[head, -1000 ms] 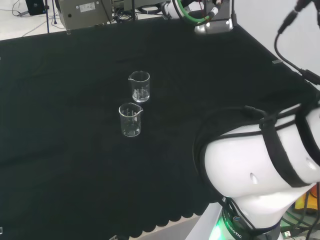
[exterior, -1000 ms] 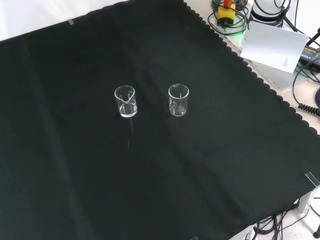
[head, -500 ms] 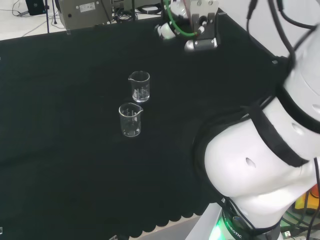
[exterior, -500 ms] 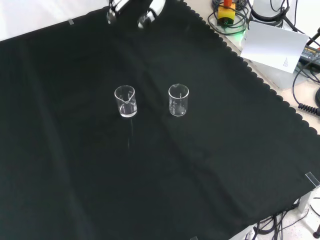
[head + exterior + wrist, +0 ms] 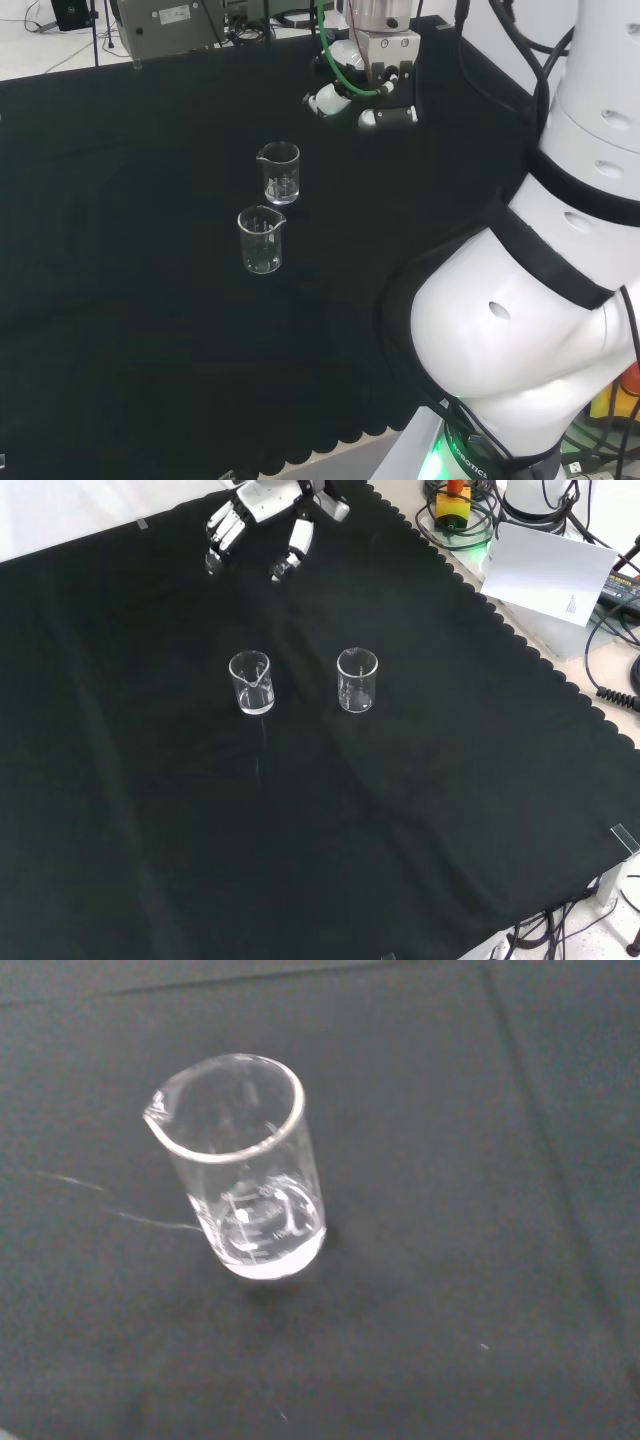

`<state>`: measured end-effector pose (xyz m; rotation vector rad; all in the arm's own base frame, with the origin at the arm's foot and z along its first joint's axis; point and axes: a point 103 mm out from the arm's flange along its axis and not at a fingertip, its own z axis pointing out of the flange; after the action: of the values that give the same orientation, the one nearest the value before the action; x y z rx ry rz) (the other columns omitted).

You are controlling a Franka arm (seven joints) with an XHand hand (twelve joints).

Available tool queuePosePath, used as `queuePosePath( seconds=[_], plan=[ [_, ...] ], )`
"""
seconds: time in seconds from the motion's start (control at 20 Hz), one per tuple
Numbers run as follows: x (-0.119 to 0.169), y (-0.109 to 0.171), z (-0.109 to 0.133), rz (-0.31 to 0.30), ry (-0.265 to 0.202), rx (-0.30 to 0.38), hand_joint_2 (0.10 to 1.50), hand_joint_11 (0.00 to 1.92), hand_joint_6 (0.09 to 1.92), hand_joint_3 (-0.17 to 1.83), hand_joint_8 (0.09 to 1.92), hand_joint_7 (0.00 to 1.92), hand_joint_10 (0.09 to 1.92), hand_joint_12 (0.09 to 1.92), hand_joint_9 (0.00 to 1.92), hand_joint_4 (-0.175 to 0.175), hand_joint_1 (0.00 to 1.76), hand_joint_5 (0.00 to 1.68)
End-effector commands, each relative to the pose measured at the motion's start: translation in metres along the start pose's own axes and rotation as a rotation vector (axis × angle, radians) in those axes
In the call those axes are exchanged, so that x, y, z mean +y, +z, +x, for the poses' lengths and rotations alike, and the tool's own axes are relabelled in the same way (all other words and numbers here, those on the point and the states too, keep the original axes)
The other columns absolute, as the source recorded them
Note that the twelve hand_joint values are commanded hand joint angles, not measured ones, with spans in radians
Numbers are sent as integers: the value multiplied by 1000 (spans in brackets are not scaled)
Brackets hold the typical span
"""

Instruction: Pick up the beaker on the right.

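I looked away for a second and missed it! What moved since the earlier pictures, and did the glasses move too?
The hand moved. In the front view it came in from the top edge and reached down toward the two beakers, fingers relaxed and holding nothing. In the head view the arm's white links swung upward. The left beaker and the right beaker stayed put, upright on the black cloth.
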<state>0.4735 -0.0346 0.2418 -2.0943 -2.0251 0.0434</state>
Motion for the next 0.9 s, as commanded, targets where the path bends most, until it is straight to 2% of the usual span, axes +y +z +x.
queuePosePath(
  seconds=[0.05, 0.3, 0.55, 0.75, 0.9],
  plan=[
    [48, 61, 5, -4, -93, 149, 705, 276, 87, 669, 710, 331, 656, 1346, 539, -49, 836, 462],
    [59, 78, 0, 14, -115, 203, 662, 267, 87, 703, 703, 290, 648, 1344, 509, -48, 856, 451],
    [64, 94, -3, 59, -181, 276, 629, 273, 87, 726, 718, 336, 654, 1348, 540, -48, 858, 444],
    [64, 109, -8, 73, -214, 360, 578, 232, 87, 719, 695, 268, 633, 1347, 483, -42, 841, 407],
    [65, 116, -10, 95, -241, 378, 544, 193, 87, 703, 688, 237, 633, 1361, 446, -42, 819, 352]
  ],
)
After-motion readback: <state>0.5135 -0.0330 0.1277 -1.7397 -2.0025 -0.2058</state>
